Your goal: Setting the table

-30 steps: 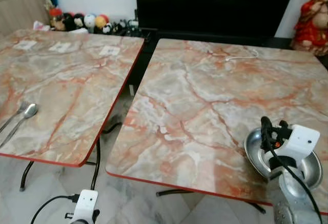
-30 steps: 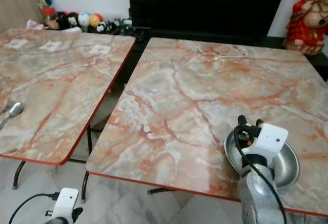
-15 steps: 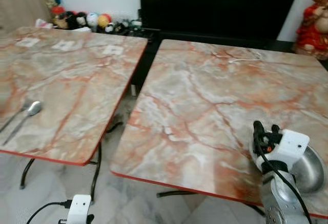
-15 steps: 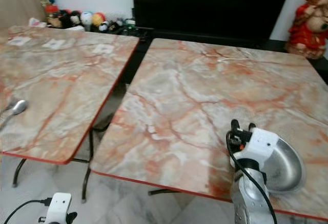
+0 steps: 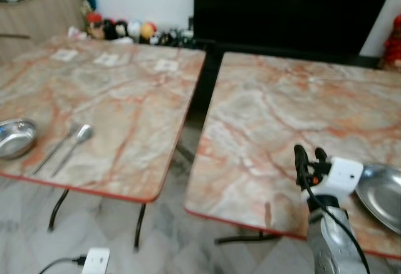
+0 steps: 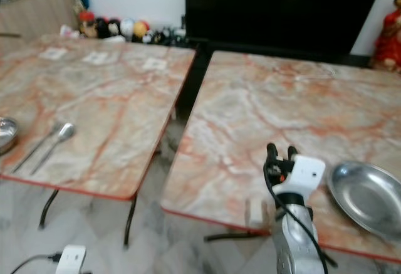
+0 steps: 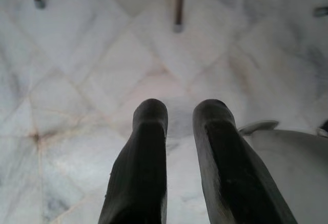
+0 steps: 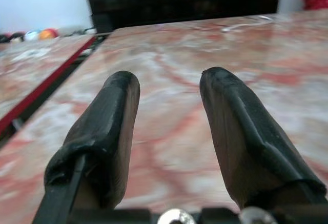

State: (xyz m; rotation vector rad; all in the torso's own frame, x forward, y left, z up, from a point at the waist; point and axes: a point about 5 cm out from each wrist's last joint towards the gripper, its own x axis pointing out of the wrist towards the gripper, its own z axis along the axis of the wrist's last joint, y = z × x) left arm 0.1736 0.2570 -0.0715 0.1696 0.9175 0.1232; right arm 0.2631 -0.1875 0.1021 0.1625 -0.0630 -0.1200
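A shiny metal plate [image 5: 383, 196] lies flat near the front right edge of the right marble table [image 5: 282, 111]. My right gripper [image 5: 308, 155] hovers just left of the plate, apart from it. In the right wrist view it is open [image 8: 166, 80] with nothing between its fingers, only the tabletop beyond. On the left table [image 5: 125, 98] a metal bowl [image 5: 14, 137] sits at the front left, with a fork [image 5: 57, 147] and a spoon [image 5: 75, 141] beside it. My left gripper [image 7: 179, 111] hangs low over the floor, its fingers slightly apart and empty.
A narrow gap [image 5: 194, 123] with metal table legs separates the two red-edged tables. A black TV unit [image 5: 294, 10] stands behind them. Small toys [image 5: 125, 31] line the back wall and a red figurine [image 5: 395, 42] stands at the far right. Paper cards [image 5: 113, 59] lie on the left table.
The whole view has swung left, bringing the bowl into sight. My right gripper has come off the plate and now stands to its left; the plate lies flat on the table.
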